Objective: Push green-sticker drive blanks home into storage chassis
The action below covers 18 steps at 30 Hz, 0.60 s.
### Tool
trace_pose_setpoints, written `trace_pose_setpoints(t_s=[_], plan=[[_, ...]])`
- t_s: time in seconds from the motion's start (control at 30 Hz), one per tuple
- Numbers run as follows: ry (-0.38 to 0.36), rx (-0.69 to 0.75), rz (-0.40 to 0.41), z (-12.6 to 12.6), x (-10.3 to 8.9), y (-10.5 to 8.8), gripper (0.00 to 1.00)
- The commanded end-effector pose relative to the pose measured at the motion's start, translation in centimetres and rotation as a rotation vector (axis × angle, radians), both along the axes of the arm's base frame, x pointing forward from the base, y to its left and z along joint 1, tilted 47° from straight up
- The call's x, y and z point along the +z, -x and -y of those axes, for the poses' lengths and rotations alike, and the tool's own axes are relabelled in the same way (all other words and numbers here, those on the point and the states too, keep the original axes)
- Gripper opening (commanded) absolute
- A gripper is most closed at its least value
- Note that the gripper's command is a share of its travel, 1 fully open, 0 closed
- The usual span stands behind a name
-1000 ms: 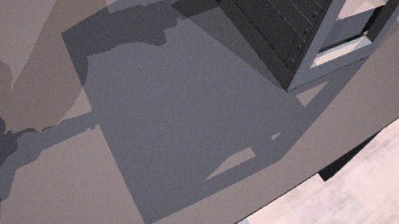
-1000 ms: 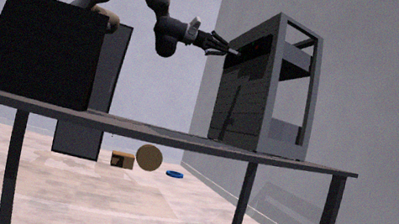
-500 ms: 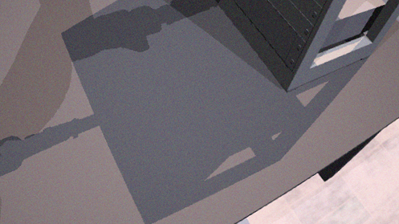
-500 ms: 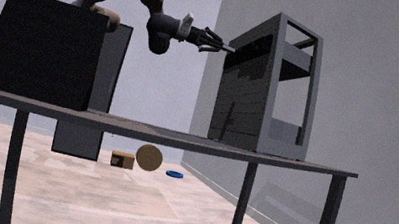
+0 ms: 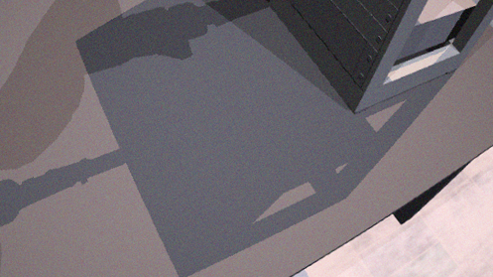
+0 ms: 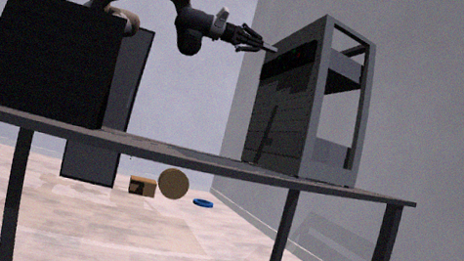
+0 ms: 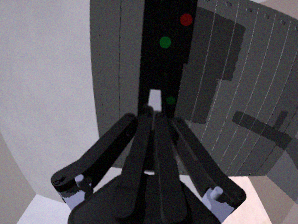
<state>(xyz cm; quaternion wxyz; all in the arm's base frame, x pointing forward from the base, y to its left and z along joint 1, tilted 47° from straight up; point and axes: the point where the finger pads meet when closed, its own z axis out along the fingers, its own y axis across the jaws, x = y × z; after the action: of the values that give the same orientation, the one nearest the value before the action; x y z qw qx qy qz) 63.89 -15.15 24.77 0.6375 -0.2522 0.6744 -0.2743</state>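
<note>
The grey rack (image 6: 310,101) stands at the table's right end; its lower part also shows in the overhead view (image 5: 352,34). In the wrist view the dark storage chassis (image 7: 166,50) runs as a black strip across the rack front. On it I see a red sticker (image 7: 186,19), a green sticker (image 7: 165,42) and a second green sticker (image 7: 170,100). My gripper (image 7: 154,97) is shut and empty, with its tips right beside the second green sticker. From the side the gripper (image 6: 269,49) points level at the upper rack front, at or very near the chassis face. I cannot tell whether it touches.
A large black box (image 6: 50,57) stands on the table's left end by the arm's base. The rack's lower front holds rows of flush panels (image 6: 273,129). A cardboard box (image 6: 142,186), a round disc (image 6: 173,184) and a blue ring (image 6: 202,203) lie on the floor.
</note>
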Motion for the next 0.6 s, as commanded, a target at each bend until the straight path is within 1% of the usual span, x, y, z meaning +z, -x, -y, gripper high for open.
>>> trace_pose_setpoints(t_s=[0.0,0.1,0.17,0.57], plan=[[-0.013,0.013,-0.004,-0.4,-0.1,-0.8,0.0],[-0.013,0.013,-0.004,-0.4,-0.2,-2.4,0.0],[-0.013,0.013,-0.004,-0.3,-0.2,-2.8,0.0],[-0.013,0.013,-0.004,-0.3,-0.2,-2.8,0.0]])
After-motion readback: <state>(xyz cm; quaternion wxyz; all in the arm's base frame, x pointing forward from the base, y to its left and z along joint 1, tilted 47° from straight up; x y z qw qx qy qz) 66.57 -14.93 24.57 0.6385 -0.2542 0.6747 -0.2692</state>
